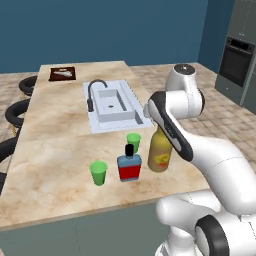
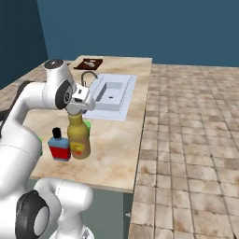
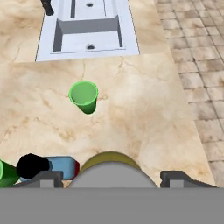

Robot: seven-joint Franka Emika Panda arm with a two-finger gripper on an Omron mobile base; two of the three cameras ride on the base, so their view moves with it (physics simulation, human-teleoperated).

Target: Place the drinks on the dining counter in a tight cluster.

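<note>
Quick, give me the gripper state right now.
Gripper: jaws spread wide either side of the amber bottle's grey cap, just above it; whether the fingers touch or grip it cannot be told.

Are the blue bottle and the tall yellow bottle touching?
Apart. In the left base view a strip of counter shows between the blue bottle and the tall yellow bottle.

Amber bottle [image 1: 160,152]: upright on the dining counter [image 1: 55,170], grey cap directly beneath the gripper [image 2: 77,108], between its spread fingers; yellow-red label.
Blue bottle [image 1: 129,165]: squat, red label, black cap, upright, just left of the gripper, beside the amber bottle.
Dining counter: beige marble top, under the gripper.
</note>
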